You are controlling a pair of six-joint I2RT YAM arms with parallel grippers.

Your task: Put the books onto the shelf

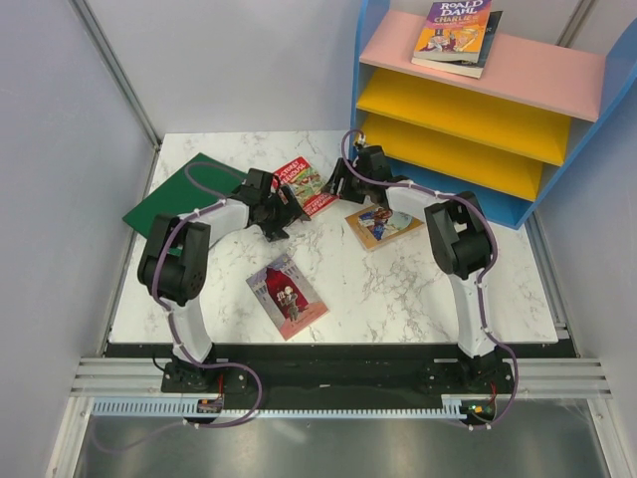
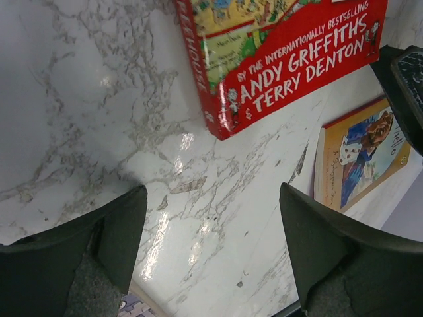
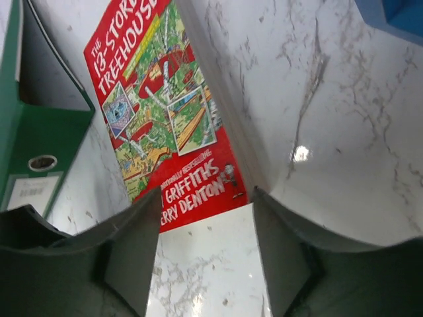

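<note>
1. overhead view of a marble table (image 1: pixel 418 289), two black-and-white arms reaching away from its near edge toward a slanted shelf (image 1: pixel 468 105) with blue sides, well beyond the right gripper (image 3: pixel 205 198).
2. done, judging by how things lie: two books on the pink top board (image 1: pixel 547 75), far past both tools. purple-orange roald dahl book (image 1: pixel 456 25) lying on top of a dark book (image 1: pixel 485 45).
3. left to do: three books flat on the table, so seemingly two of five shelved.
4. right gripper: fingers apart, nothing clamped between them. red treehouse book (image 3: pixel 158 112) directly ahead, its near corner just at the fingertips, probably the next pick.
5. left gripper (image 2: pixel 211 198): spread wide above bare marble, holding nothing. same red book ahead and a little to its right, tan book (image 2: pixel 360 155) further right.
6. pink-red book with a building (image 1: pixel 287 295) behind both tools, nearer the arm bases.
7. green binder (image 3: pixel 33 125) off to the left of the right gripper, past the red book; not one of the books to shelve.
</note>
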